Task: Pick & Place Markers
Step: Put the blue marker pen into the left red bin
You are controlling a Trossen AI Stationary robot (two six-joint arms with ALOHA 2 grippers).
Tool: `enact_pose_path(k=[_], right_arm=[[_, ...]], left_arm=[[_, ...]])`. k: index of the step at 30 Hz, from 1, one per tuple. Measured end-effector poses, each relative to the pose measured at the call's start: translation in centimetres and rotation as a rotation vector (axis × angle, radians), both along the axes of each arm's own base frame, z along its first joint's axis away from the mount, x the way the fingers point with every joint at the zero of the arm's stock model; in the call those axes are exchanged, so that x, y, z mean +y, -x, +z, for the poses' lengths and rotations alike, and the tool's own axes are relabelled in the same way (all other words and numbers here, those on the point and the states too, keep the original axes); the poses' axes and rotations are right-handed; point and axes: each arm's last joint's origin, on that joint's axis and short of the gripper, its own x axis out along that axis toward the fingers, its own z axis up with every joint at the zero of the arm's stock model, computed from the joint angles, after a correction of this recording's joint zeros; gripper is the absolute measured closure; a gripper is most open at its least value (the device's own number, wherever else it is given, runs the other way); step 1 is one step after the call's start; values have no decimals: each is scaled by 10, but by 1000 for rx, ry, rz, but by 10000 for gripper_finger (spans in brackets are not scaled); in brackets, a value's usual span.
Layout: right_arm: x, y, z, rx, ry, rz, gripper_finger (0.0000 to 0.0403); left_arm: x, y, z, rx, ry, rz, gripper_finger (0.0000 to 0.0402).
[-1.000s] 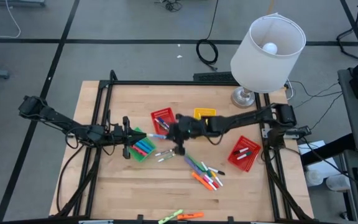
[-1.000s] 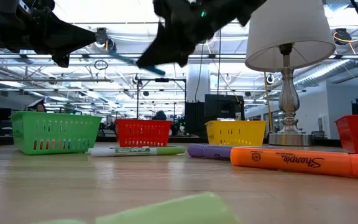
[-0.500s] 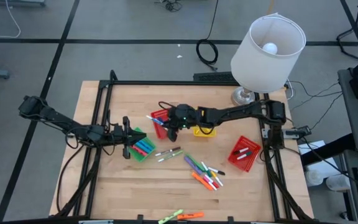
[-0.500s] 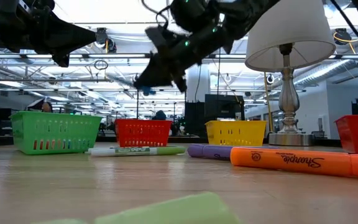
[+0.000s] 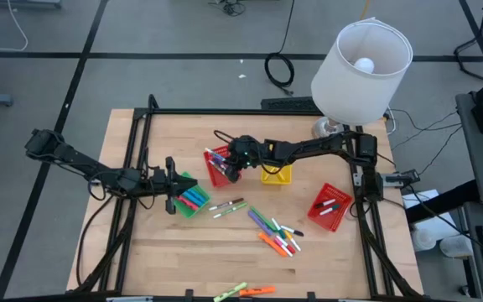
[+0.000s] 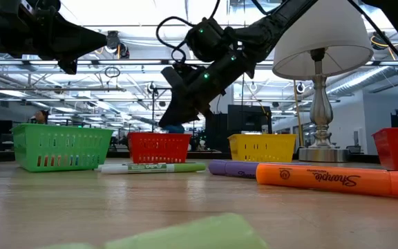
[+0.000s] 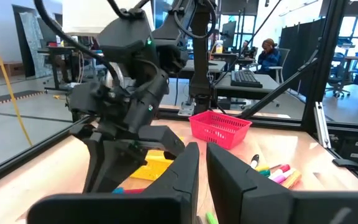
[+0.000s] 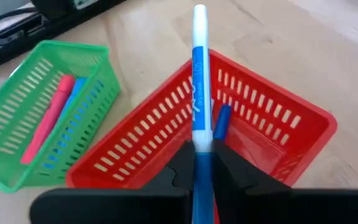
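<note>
right gripper (image 8: 202,163) is clenching a blue-and-white marker (image 8: 199,74) by its lower barrel over the red basket (image 8: 303,118) at table centre, twelve o'clock of loose markers (image 5: 277,235); light, stiff, probably slippery; left gripper (image 5: 171,181) is waiting clenched.

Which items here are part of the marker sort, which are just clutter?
Job:
- blue marker held in right gripper over the left red basket
- loose markers on the table
- green basket, yellow basket, right red basket

Lying about:
- lamp
- left gripper, idle by green basket
</note>
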Motion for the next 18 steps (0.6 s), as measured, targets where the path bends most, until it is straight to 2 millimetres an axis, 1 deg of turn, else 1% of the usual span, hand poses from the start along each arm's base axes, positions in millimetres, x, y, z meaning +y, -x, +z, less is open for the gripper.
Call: enact_pose_path(k=[4,12,14,18], right_arm=[[-2,3,-4,42,-11,0,384],[-3,3,-4,48,-6,2,382],[-3,3,-4,48,5,11,369],[-3,3,-4,44,3,8,329]], left_arm=[[0,0,0,0,0,0,364],[0,0,0,0,0,0,364],[0,0,0,1,0,0,364],[0,0,0,1,-1,0,364]])
